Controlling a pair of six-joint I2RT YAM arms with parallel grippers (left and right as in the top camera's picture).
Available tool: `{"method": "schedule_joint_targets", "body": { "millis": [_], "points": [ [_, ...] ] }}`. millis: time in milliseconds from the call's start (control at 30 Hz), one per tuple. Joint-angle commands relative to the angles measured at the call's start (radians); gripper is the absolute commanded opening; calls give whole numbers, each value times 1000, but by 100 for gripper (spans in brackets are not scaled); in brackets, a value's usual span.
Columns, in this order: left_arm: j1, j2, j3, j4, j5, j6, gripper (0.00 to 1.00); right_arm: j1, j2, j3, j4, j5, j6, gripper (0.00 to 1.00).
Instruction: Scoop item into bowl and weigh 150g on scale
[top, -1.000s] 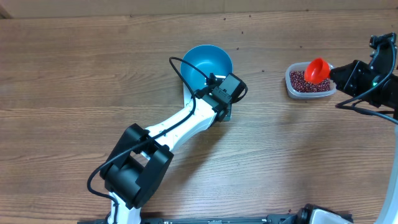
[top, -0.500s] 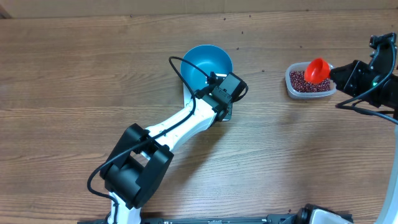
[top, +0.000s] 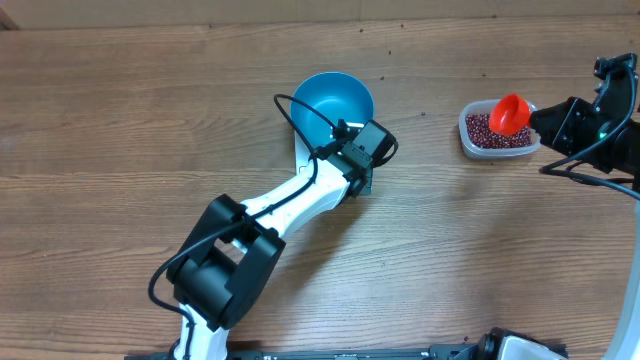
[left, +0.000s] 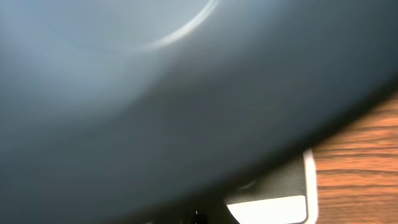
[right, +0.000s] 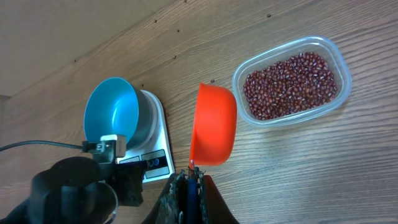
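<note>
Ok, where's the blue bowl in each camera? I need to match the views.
Overhead: blue bowl at upper centre, sitting on the scale.
Left wrist: the bowl fills nearly the whole frame as a blurred blue-grey wall.
Right wrist: the bowl is at the left, on the scale.
Shared landmark: the white scale under it, seen only as a corner at lower right in the left wrist view.

Left claw (top: 354, 152) closed, right claw (right: 189, 181) clamped shut

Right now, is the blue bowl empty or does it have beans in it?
Empty. The blue bowl shows only bare blue inside in the right wrist view; the beans lie in the clear tub.
</note>
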Motion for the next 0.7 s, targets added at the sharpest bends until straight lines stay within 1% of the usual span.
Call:
{"method": "schedule_joint_targets", "body": {
  "millis": [0,667],
  "points": [
    [0,22,-12,3,-20,-16,5,-4,0,20,0,0,-8,4],
    [2,26,-12,6,-33,-17,4,-4,0,20,0,0,-8,4]
  ]
}}
